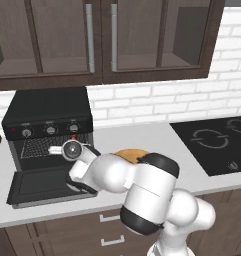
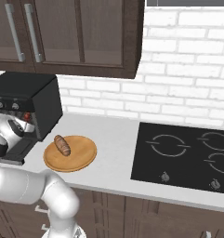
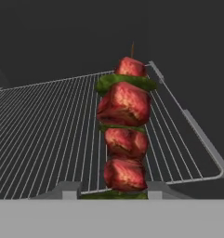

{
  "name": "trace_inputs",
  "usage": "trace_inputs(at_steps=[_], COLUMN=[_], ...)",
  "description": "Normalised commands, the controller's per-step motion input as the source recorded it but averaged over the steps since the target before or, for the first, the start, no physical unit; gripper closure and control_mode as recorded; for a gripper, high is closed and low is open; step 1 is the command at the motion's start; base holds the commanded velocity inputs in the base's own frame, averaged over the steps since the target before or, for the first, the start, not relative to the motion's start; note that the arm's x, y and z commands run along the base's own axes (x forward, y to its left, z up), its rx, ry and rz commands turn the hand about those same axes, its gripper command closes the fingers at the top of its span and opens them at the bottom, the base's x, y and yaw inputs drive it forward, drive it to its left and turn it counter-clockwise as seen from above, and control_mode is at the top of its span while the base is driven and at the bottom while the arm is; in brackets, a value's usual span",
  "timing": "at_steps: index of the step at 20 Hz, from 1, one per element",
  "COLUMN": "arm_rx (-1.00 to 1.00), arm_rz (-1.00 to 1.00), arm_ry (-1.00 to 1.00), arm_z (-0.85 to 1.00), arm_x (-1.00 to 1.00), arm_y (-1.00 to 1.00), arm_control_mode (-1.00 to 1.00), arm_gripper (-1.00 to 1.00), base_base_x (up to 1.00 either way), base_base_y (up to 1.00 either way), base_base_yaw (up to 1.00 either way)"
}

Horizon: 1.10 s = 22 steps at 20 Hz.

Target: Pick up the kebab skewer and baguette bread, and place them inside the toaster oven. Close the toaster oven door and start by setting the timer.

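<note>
The gripper (image 3: 113,191) was clamped on the near end of the skewer (image 3: 125,135), its two tips standing just either side of the lowest meat chunk in the hand view. The skewer ran straight out from the hand along the line of sight, its bare point farthest off, meat and green pieces stacked between. Under and beyond it lay the rack (image 3: 48,135), so the skewer was already inside the oven (image 1: 47,112), held over the wires toward the rack's right side as that view had it; whether it touched the wires could not be told. From the left base view the hand (image 1: 72,149) was at the oven mouth, above the door (image 1: 42,186), which lay dropped flat on the counter (image 2: 113,139). The relation that mattered was that the skewer's long axis ran into the oven's depth, roughly with the rack's wires and not across them, and the hand was behind it on the door side. By my reading, setting it down would call for lowering it until it lay on the wires and only then letting go, with the pull-back straight out over the door. The bread (image 2: 62,145) lay on the wooden plate (image 2: 81,158) on the counter just right of the oven, its length slanting across the plate, not yet fetched.
</note>
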Motion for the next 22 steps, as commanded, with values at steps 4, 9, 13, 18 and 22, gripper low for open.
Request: trace_inputs(at_steps=[4,9,13,18,22], arm_rx=[0.00,-0.03,-0.03,0.00,0.00], arm_rz=[0.00,0.00,0.00,0.00,0.00], arm_ry=[0.00,-0.01,-0.03,-0.01,0.00], arm_z=[0.03,-0.01,-0.01,0.00,0.00], arm_x=[0.13,0.11,0.10,0.03,0.00], arm_y=[0.00,0.10,0.20,0.00,0.00], arm_control_mode=[-1.00,-1.00,-1.00,-1.00,-1.00], arm_gripper=[1.00,1.00,1.00,1.00,1.00], base_base_x=[0.00,0.00,0.00,0.00,0.00], base_base_y=[0.00,0.00,0.00,0.00,0.00], base_base_yaw=[0.00,0.00,0.00,0.00,0.00])
